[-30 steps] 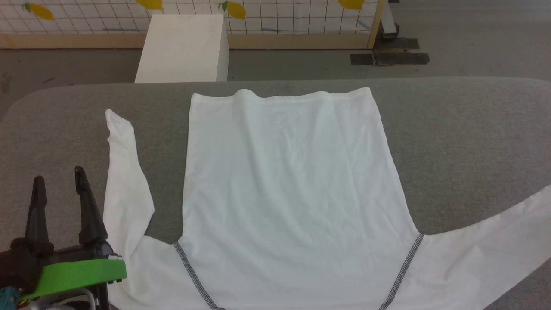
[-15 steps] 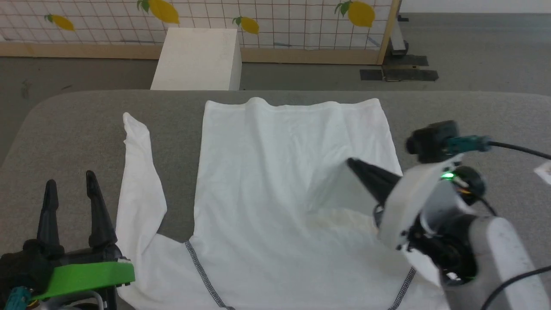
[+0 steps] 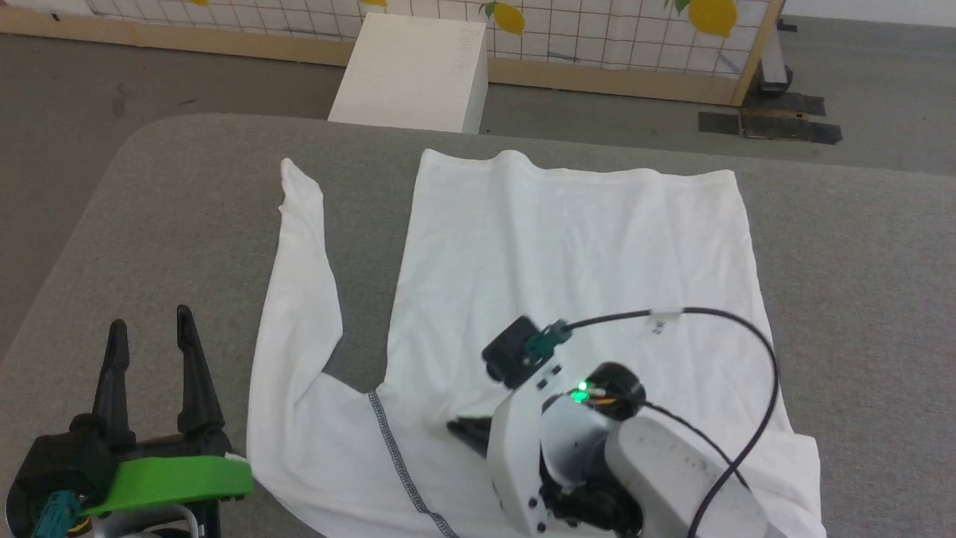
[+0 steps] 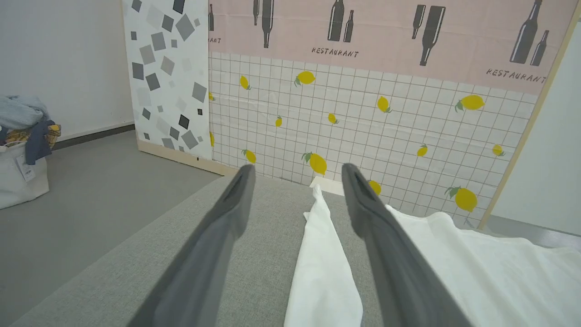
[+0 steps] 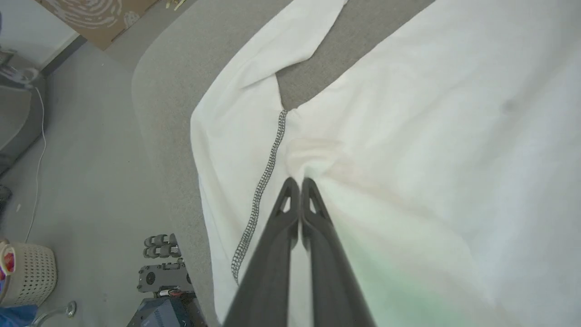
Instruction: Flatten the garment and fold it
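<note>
The garment [image 3: 567, 246] [image 4: 499, 272] [image 5: 454, 113] lies spread on the grey table [image 3: 859, 246] [image 4: 263, 254] [image 5: 181, 68]. Its straight hem is near the far edge and its shoulders are toward the near edge. The left sleeve [image 3: 299, 299] [image 4: 324, 272] runs alongside the body toward the far edge, with a strip of bare table between them.

The right gripper [image 3: 455, 428] [image 5: 299, 181] is over the near part of the garment. Its fingers are pressed together, with a pucker of fabric at the tips, just beside the dark zigzag seam [image 3: 392, 448] [image 5: 268, 168].

The left gripper [image 3: 149, 320] [image 4: 298, 170] is at the near left corner, beside the left sleeve. Its fingers are apart, with nothing between them.

A white box [image 3: 414, 71] stands beyond the far edge.
</note>
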